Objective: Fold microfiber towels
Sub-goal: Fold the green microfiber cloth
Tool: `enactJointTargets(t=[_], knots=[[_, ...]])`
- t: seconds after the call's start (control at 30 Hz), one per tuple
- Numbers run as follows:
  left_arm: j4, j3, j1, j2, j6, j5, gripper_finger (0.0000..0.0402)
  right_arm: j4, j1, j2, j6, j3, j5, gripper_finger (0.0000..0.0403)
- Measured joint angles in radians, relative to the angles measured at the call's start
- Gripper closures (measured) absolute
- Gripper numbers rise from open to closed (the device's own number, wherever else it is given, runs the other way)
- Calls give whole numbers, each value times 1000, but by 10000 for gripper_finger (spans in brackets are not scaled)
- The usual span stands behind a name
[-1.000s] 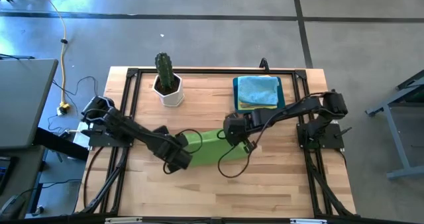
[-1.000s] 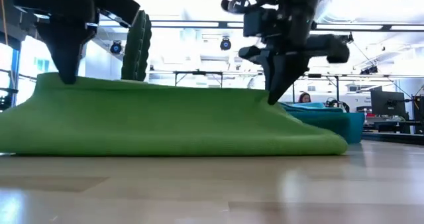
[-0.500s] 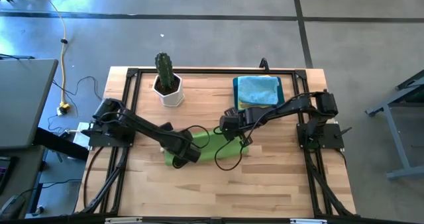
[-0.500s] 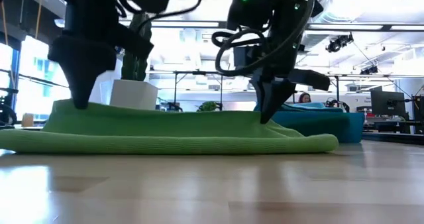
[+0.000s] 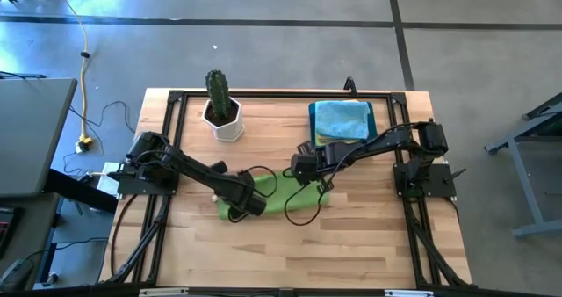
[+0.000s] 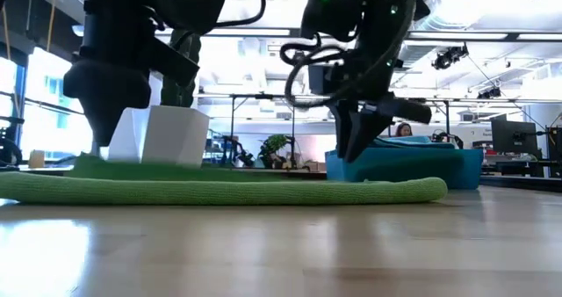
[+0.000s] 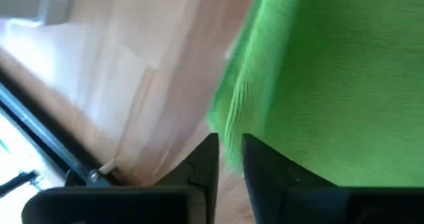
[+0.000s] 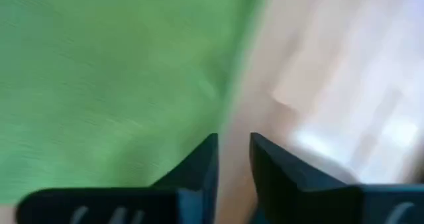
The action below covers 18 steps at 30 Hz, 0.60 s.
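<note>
The left gripper point(image 5: 244, 206) sits low over the left end of the green towel point(image 5: 274, 198), and the left wrist view shows its fingers point(image 7: 264, 174) a narrow gap apart, with the cloth edge just beyond the tips and nothing pinched between them. The right gripper point(image 5: 318, 184) hangs above the towel's right end; its fingers point(image 8: 199, 168) also stand slightly parted, over the border between cloth and bare wood, gripping nothing. In the low view both grippers are just above the cloth, at about the same height.

The green towel point(image 6: 219, 188) lies flat as a folded strip in the middle of the table point(image 5: 351, 253), running left to right. At the far right a light blue towel point(image 5: 341, 119) tops a small stack in the blue bin point(image 5: 376, 126). A cactus point(image 5: 218, 93) in a white pot point(image 5: 224, 121) stands at the far left of the table.
</note>
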Motion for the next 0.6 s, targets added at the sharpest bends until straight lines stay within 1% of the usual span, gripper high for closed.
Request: enactJointTargets(t=[0.07, 0.1, 0.17, 0.33, 0.43, 0.53, 0.6], knots=[[-19, 0, 3, 0, -36, -15, 332, -21, 0, 0, 30, 2, 92, 309], [-24, 0, 4, 0, -47, -18, 325, -39, 0, 0, 60, 5, 121, 302], [-36, 0, 5, 0, -49, -19, 314, -68, 0, 0, 126, 9, 122, 292], [-35, 0, 5, 0, -42, -19, 301, -115, 2, 0, 280, 8, -74, 290], [-41, 0, 4, 0, -38, -12, 300, -147, 2, -1, 384, 8, -117, 290], [-62, 0, 5, -8, 33, 68, 303, -211, 2, -3, 498, 8, -150, 290], [-58, 0, -4, -15, 104, 100, 306, -265, 3, -3, 549, 8, -178, 290]])
